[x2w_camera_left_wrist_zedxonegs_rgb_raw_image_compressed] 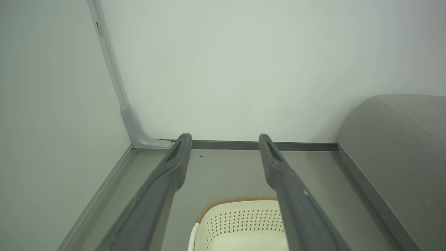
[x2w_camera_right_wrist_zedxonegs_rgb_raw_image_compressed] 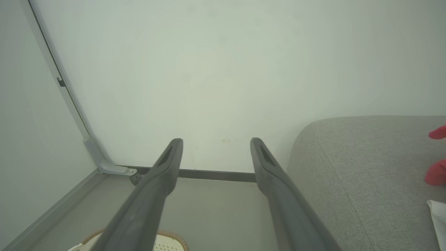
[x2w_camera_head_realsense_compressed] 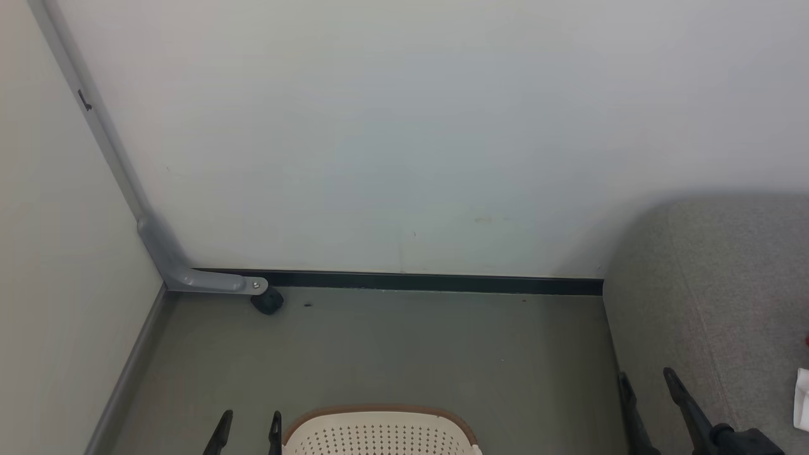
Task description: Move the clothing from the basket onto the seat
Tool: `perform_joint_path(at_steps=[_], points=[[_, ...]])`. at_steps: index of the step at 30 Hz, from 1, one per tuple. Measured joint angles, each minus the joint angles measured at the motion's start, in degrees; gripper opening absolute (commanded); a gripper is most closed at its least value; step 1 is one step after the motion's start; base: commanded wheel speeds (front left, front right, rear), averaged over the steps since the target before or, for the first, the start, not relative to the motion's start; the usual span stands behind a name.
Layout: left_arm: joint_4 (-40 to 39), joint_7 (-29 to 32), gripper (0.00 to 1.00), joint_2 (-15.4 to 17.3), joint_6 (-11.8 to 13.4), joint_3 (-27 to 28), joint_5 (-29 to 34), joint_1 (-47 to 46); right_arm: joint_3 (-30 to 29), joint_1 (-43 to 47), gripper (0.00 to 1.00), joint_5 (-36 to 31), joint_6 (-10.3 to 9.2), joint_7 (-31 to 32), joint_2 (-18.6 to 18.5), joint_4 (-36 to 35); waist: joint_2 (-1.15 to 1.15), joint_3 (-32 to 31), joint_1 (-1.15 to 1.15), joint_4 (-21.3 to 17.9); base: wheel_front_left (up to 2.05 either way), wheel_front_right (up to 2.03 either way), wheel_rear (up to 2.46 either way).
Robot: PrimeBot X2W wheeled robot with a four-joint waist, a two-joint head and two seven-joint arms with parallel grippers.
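Note:
The cream basket [x2w_camera_head_realsense_compressed: 379,433] with a brown rim stands on the floor at the bottom centre; its far end also shows in the left wrist view, basket [x2w_camera_left_wrist_zedxonegs_rgb_raw_image_compressed: 240,223], where the part I see holds nothing. The grey-green seat [x2w_camera_head_realsense_compressed: 714,284] fills the right side. Red clothing [x2w_camera_right_wrist_zedxonegs_rgb_raw_image_compressed: 437,167] and a white cloth piece [x2w_camera_right_wrist_zedxonegs_rgb_raw_image_compressed: 439,216] lie on the seat at its right edge; the white cloth [x2w_camera_head_realsense_compressed: 801,398] shows in the head view too. My left gripper [x2w_camera_head_realsense_compressed: 248,422] is open just left of the basket. My right gripper [x2w_camera_head_realsense_compressed: 648,379] is open over the seat's left edge, holding nothing.
A white wall with a dark skirting board [x2w_camera_head_realsense_compressed: 430,281] closes the back. A grey bracket with a black caster [x2w_camera_head_realsense_compressed: 267,301] sits in the left corner. Bare grey floor [x2w_camera_head_realsense_compressed: 411,354] lies between basket and wall.

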Motion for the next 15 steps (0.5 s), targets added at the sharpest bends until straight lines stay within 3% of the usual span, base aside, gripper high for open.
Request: perform_joint_path(at_steps=[8,15], points=[[0.0,0.0,1.00,0.0,-2.4,0.1,-2.8,0.0,-0.2,0.0,1.00,-0.1,-0.07,0.0,0.1,0.3,0.00,-0.1,0.00,-0.3,0.00,0.00,0.00],[0.0,0.0,1.00,0.0,-2.7,0.2,-5.6,0.0,-0.4,0.0,1.00,-0.2,-0.07,0.0,0.2,0.5,0.00,-0.2,0.00,-0.4,0.00,0.00,0.00]])
